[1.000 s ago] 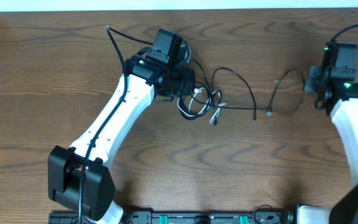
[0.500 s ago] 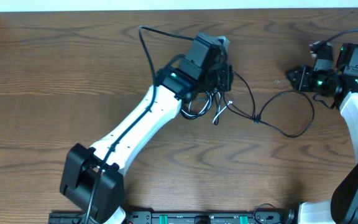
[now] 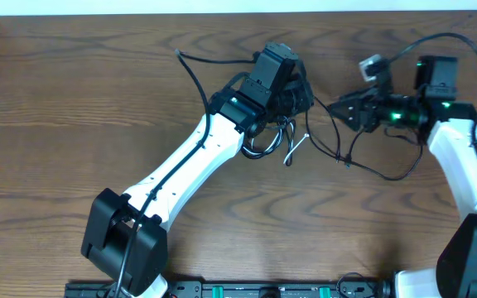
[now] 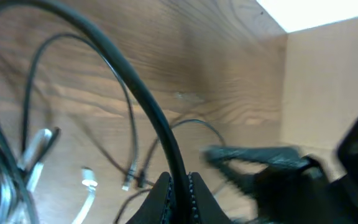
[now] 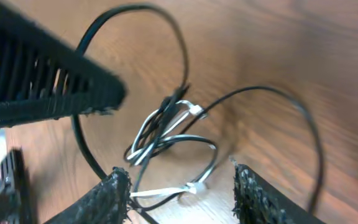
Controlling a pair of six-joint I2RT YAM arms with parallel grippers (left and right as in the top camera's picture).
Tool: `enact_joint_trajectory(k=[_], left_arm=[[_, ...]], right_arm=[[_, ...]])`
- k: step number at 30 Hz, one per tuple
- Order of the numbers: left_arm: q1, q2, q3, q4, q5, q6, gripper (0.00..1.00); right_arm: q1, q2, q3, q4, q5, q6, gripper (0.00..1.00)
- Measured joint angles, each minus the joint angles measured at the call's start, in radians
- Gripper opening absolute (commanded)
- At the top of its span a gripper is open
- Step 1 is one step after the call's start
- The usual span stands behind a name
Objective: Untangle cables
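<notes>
While my left gripper (image 4: 180, 186) pinches the black cord (image 4: 143, 102) between fingers pressed tight together, that cord climbs out of the pinch in one long arc through the left wrist view. Thinner stretches of it curl over the wood behind. Seen from overhead, more of the black cord leaves the left gripper toward my right side, and one wide open loop lies flat to the right of the left gripper, on the side nearer my bases. The white cord (image 3: 295, 149) sits just beside the left gripper on that same near side, bunched with a few small black coils. One of its small plug ends points out of the bunch onto bare wood. In the right wrist view the white cord threads through those coils, and I cannot tell which strand passes over which. My right gripper (image 5: 179, 171) hangs to the right of the left gripper, near it and turned toward it. Its jaws stand partway apart with nothing clamped between them. The bunch of coils shows in the gap between its two fingers, lying farther off, and I cannot tell whether either finger touches a strand. Everything rests on the brown wood-grain table (image 3: 73, 124), which spreads out on all sides of the left gripper.
</notes>
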Motion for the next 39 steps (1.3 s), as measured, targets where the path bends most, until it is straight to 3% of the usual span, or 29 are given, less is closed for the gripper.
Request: enact_joint_trajectory(k=[12, 25, 30, 39], left_arm=[[0.012, 0.000, 0.000, 0.023, 0.101, -0.171, 0.08], [0.089, 0.000, 0.000, -0.075, 0.104, -0.198, 0.08], [0.096, 0.000, 0.000, -0.084, 0.100, -0.198, 0.08], [0.097, 0.000, 0.000, -0.084, 0.096, -0.222, 0.08]], right_arm=[[0.182, 0.000, 0.000, -0.003, 0.079, -0.005, 0.52], [0.137, 0.000, 0.000, -0.067, 0.239, -0.006, 0.60], [0.087, 0.000, 0.000, -0.067, 0.088, -0.009, 0.68], [0.087, 0.000, 0.000, -0.063, -0.190, -0.026, 0.66]])
